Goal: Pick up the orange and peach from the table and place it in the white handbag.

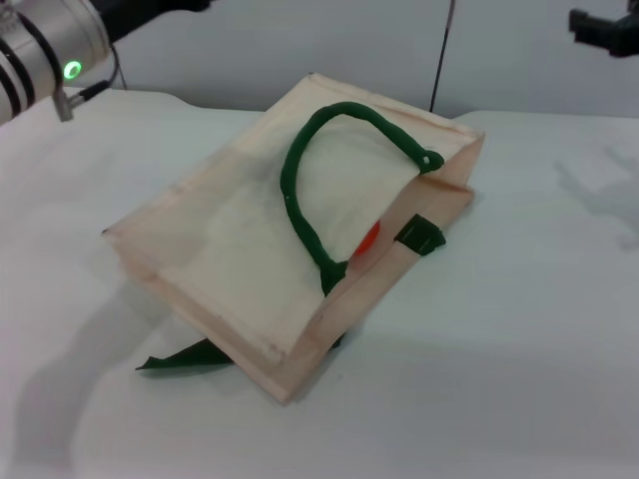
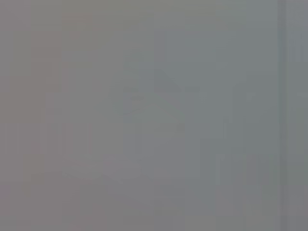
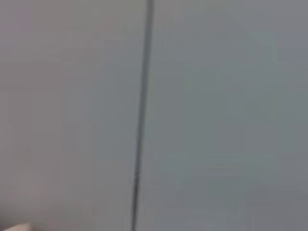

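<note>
The white handbag (image 1: 290, 239) lies on its side in the middle of the table, with its dark green handle (image 1: 305, 190) curving over the upper face. Through the bag's mouth, a patch of the orange (image 1: 368, 238) shows inside, beside a green strap tab (image 1: 419, 236). The peach is hidden. My left arm (image 1: 45, 50) is raised at the far left corner, well away from the bag, and its gripper is partly out of the picture. My right gripper (image 1: 605, 30) hangs high at the far right corner, also far from the bag. Both wrist views show mostly blank grey wall, with a thin dark cable running down it in the right one.
The white table (image 1: 519, 339) spreads around the bag on all sides. A second green strap (image 1: 185, 357) sticks out from under the bag's near left edge. A thin dark cable (image 1: 440, 55) runs down the back wall behind the bag.
</note>
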{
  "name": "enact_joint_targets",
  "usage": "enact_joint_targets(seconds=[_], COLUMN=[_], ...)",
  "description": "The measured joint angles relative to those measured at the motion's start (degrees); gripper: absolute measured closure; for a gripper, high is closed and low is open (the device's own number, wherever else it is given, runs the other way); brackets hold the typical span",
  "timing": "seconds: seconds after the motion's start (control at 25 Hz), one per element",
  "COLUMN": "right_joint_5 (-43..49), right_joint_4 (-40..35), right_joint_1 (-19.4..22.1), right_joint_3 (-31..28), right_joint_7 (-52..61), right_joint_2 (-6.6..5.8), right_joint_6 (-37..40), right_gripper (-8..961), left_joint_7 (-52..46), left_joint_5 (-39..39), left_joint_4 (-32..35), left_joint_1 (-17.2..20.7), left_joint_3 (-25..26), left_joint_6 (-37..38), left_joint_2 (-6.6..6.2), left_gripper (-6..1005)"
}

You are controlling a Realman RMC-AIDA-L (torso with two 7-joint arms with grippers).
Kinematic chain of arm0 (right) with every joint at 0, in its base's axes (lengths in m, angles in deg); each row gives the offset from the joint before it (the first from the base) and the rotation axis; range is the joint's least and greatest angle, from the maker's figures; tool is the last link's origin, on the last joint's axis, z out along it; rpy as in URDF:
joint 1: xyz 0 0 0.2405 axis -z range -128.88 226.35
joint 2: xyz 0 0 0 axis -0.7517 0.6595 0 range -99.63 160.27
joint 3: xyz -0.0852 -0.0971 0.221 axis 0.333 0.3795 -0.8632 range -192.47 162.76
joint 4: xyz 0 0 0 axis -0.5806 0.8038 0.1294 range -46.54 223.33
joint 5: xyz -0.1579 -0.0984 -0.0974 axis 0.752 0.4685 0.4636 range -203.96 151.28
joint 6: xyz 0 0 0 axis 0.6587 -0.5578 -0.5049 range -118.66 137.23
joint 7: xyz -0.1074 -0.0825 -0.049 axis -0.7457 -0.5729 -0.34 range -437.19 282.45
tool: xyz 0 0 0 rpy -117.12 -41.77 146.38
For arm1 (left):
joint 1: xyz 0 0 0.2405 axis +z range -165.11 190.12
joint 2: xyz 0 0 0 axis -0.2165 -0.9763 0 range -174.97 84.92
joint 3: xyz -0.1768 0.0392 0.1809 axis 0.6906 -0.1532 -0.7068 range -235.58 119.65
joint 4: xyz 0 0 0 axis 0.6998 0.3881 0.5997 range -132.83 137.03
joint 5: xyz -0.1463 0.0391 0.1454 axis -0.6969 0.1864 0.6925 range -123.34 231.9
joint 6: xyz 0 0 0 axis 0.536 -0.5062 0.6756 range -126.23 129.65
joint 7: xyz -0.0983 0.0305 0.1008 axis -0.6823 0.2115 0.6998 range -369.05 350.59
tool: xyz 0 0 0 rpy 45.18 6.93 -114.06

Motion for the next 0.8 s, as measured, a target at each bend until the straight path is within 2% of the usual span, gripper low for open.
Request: enact_joint_targets(seconds=[0.32, 0.6, 0.8], right_joint_5=[-2.4, -2.5, -2.5], right_joint_4=[-0.4, 0.1, 3.7], right_joint_1=[3.1, 5.4, 5.1], right_joint_3=[7.5, 20.4, 23.3], right_joint_7=[-0.1, 0.7, 4.6], right_joint_2=[0.11, 0.16, 0.0], right_joint_6=[-14.4, -34.1, -40.9], right_gripper=[148, 148, 148], left_joint_7=[4.1, 6.2, 8.5], left_joint_5=[-2.7, -3.2, -4.0], left_joint_4=[0.3, 0.3, 0.0], left_joint_1=[2.0, 2.4, 2.3], left_joint_3=[-0.7, -0.7, -2.8], left_joint_6=[9.8, 15.1, 19.9], left_joint_2=[0.22, 0.23, 0.23], left_gripper=[152, 156, 157])
